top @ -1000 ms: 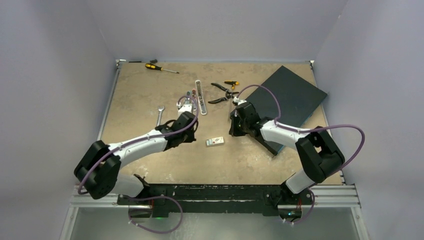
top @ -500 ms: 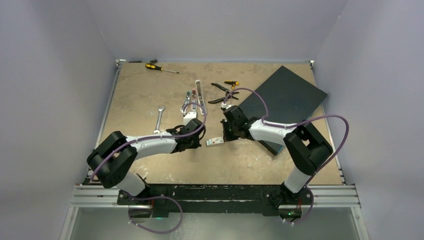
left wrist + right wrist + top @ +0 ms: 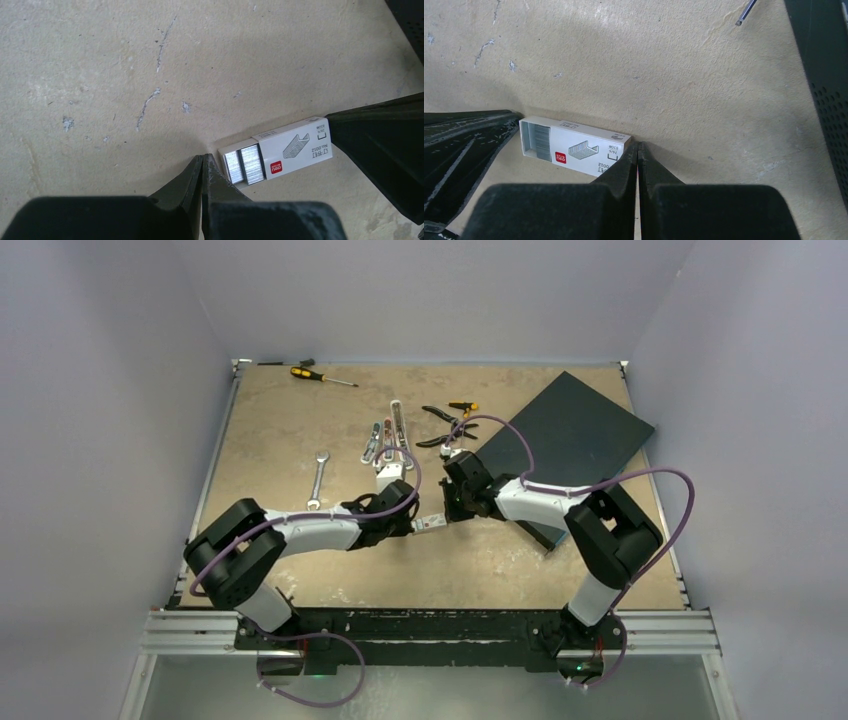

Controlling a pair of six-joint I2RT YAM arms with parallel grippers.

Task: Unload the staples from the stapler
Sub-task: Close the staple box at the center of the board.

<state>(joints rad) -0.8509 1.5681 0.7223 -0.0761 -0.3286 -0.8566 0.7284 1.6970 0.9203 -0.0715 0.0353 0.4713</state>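
The small white box [image 3: 295, 150] lies on the table with its tray pulled out, and two silvery ribbed strips of staples [image 3: 245, 165] show in the tray. My left gripper [image 3: 202, 157] is shut and empty, its tip right beside the tray's open end. My right gripper [image 3: 637, 145] is also shut and empty, its tip against the box's [image 3: 584, 147] closed end. From above, the box [image 3: 432, 523] sits between the left gripper [image 3: 415, 525] and the right gripper [image 3: 447, 515]. The stapler [image 3: 400, 425] lies opened out farther back, apart from both grippers.
A wrench [image 3: 318, 475] lies left of the stapler. A yellow-handled screwdriver [image 3: 320, 375] is at the back edge. Black pliers [image 3: 445, 427] lie behind the right gripper. A dark board [image 3: 580, 440] covers the back right of the table.
My left gripper has swung from beside the stapler towards me and rightward to the box's open end. The right gripper has moved left to the box's other end. Both stayed shut.
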